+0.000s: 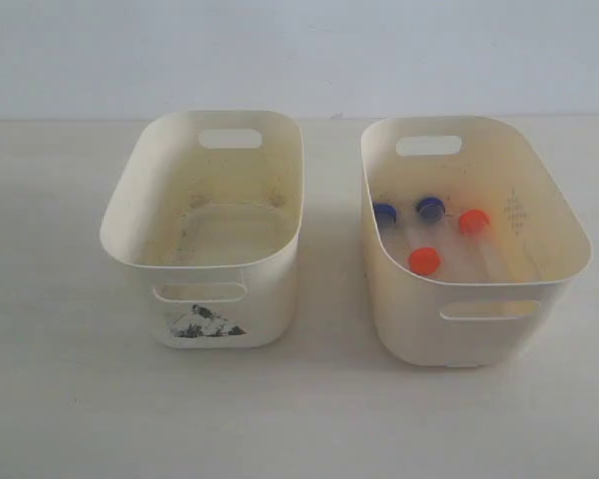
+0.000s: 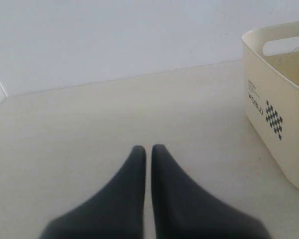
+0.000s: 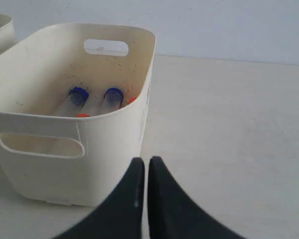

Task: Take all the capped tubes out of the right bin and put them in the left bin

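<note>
The right bin (image 1: 409, 319), cream with a plain front, holds all the capped tubes: two with blue caps (image 1: 384, 213) (image 1: 429, 208) and two with orange-red caps (image 1: 472, 221) (image 1: 424, 260). The left bin (image 1: 270, 299), with a torn sticker (image 1: 205, 324) on its front, has nothing in it. Neither arm shows in the exterior view. My right gripper (image 3: 145, 160) is shut and empty, just outside the right bin (image 3: 114, 149) near its front corner; blue caps (image 3: 78, 94) (image 3: 113, 94) show inside. My left gripper (image 2: 148, 148) is shut and empty over bare table, apart from a bin (image 2: 279, 99).
The bins stand side by side on a pale table (image 1: 329, 419) with a gap between them. A white wall (image 1: 299, 50) rises behind. The bin in the left wrist view carries a printed word and checkered diamond (image 2: 274, 119). The left bin's rim (image 3: 0, 27) edges the right wrist view.
</note>
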### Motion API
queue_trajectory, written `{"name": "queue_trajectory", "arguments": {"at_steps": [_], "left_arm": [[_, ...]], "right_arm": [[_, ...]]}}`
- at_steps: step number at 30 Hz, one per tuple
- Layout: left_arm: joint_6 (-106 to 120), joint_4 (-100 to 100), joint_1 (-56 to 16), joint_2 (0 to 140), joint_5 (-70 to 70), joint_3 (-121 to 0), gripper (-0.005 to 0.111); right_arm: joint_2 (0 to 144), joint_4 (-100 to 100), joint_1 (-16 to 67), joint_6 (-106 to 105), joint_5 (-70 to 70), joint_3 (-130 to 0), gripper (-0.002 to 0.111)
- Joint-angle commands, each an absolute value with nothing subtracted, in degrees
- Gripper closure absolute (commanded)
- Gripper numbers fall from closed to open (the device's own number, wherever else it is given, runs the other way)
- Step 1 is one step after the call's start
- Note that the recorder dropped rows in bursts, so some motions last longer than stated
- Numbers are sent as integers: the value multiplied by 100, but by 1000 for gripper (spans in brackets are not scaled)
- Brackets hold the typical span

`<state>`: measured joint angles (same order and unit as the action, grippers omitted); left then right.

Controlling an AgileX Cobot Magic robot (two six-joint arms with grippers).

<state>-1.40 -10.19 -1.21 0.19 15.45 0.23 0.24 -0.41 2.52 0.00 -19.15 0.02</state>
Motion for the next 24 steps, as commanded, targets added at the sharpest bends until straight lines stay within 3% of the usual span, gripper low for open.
{"name": "queue_trajectory", "arguments": {"at_steps": [1,12,24], "left_arm": [[-206,-1013,-114,3,1489,0,102],[-206,-1013,-114,3,1489,0,102],[-206,-1013,-114,3,1489,0,102]], "right_arm": [[0,-56,231,0,-1870,0,106],[0,-226,231,-647,-1702,0,106],[0,-225,231,-1104,1122,0,106]]}}
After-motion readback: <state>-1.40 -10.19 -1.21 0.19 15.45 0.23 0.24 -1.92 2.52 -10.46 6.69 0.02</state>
